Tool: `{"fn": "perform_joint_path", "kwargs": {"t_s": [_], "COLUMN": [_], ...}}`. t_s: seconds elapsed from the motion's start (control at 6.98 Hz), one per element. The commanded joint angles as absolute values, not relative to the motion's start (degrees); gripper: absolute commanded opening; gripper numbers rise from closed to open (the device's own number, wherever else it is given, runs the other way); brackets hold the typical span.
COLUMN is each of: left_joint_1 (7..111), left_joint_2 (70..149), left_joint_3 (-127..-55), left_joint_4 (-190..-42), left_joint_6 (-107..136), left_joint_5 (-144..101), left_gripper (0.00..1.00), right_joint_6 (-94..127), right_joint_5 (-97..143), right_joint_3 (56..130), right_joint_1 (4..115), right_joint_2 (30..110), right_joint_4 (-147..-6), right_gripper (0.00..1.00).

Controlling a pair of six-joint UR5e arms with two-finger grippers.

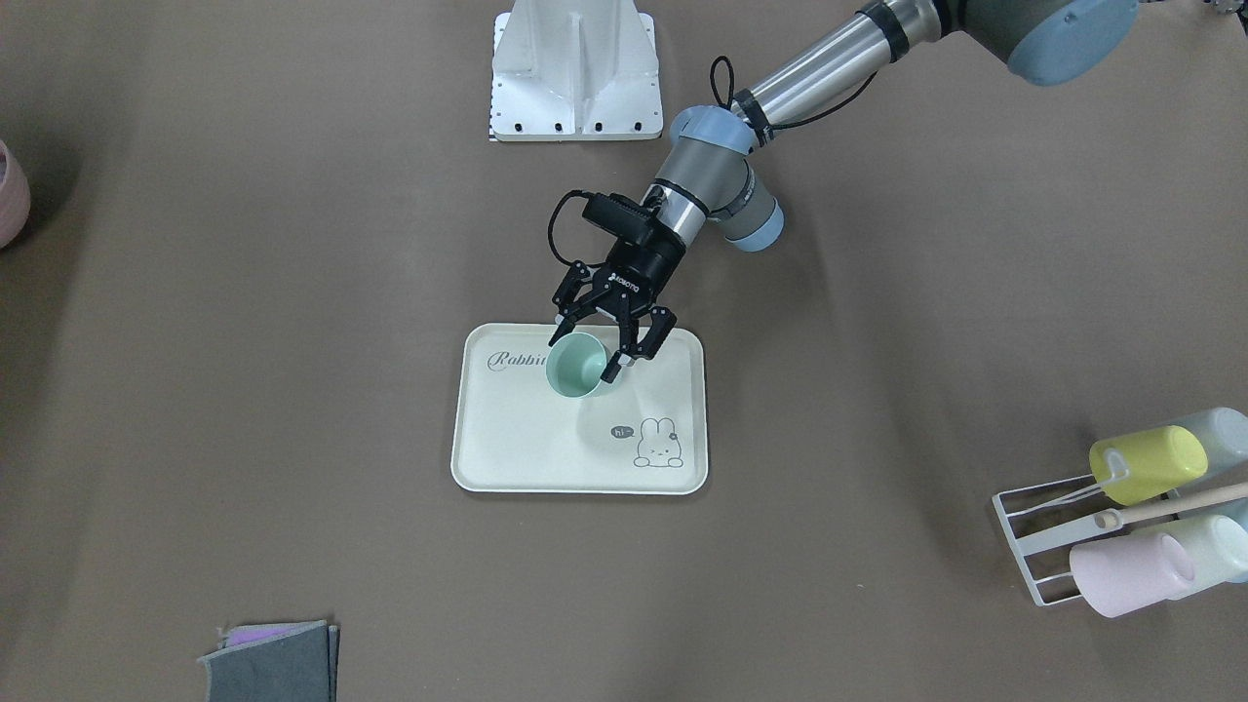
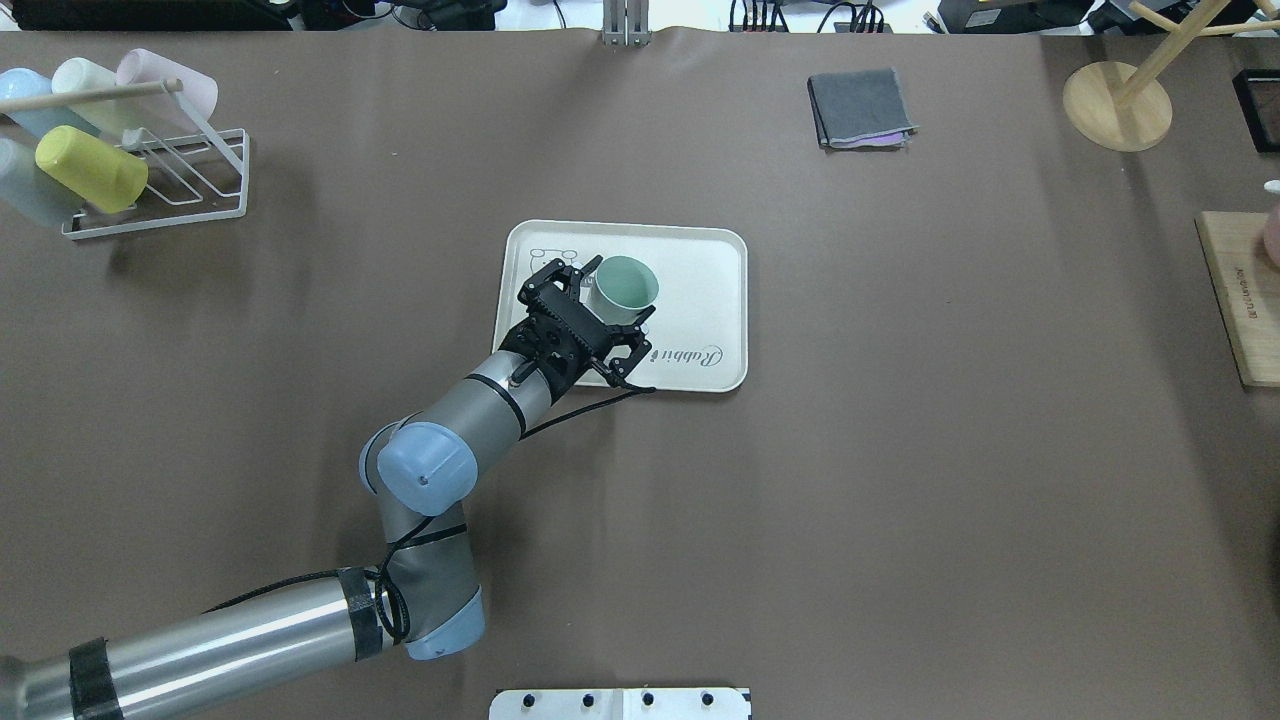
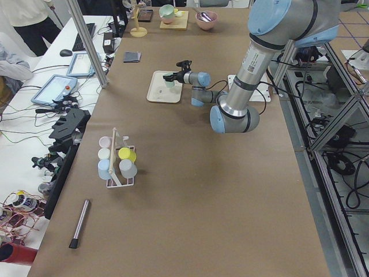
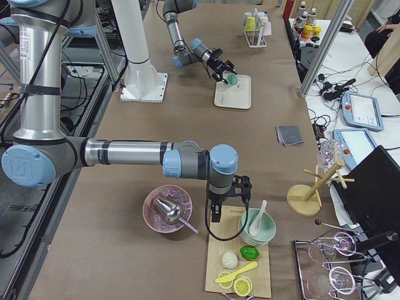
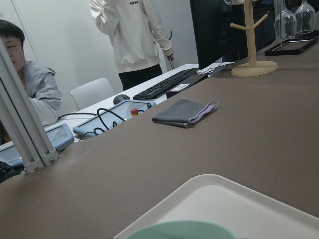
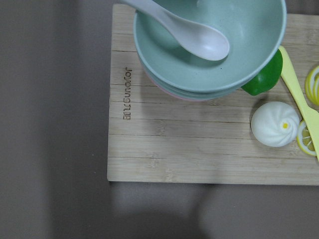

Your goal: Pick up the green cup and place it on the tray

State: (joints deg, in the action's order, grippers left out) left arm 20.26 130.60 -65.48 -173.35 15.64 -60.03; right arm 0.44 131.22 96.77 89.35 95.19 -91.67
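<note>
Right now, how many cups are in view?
6. A green cup between the left gripper's fingers on the tray; five on the wire rack: yellow cup, pink cup, whitish cup, two pale blue cups. Others could be hidden behind them.

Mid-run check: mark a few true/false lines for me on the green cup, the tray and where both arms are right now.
1. The left gripper has the green cup between its fingers. True.
2. The yellow cup stands on the tray. False: it lies in the white wire rack, far from the tray.
3. The grey cloth lies on the tray. False: it lies on the table, apart from the tray.
4. The green cup is on the tray. True.
5. The right gripper hangs over the tray. False: it is above the wooden board with the bowls.
</note>
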Motion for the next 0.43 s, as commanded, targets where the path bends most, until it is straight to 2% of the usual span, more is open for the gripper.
{"fn": "perform_joint_path", "kwargs": {"t_s": [0.0,0.29], "left_joint_1": [20.0,19.4], "left_joint_2": [130.3,130.3], "left_joint_3": [-65.4,-64.9], "left_joint_4": [-173.8,-175.2], "left_joint_6": [15.6,15.6], "left_joint_5": [-60.0,-59.2], "left_gripper": [0.83,0.84], "right_joint_6": [0.4,0.4], "right_joint_5": [131.2,131.2], "right_joint_3": [96.8,96.8], "right_joint_1": [89.4,89.3], "right_joint_2": [95.2,95.2], "right_joint_4": [-91.7,-91.7], "right_gripper": [1.0,1.0]}}
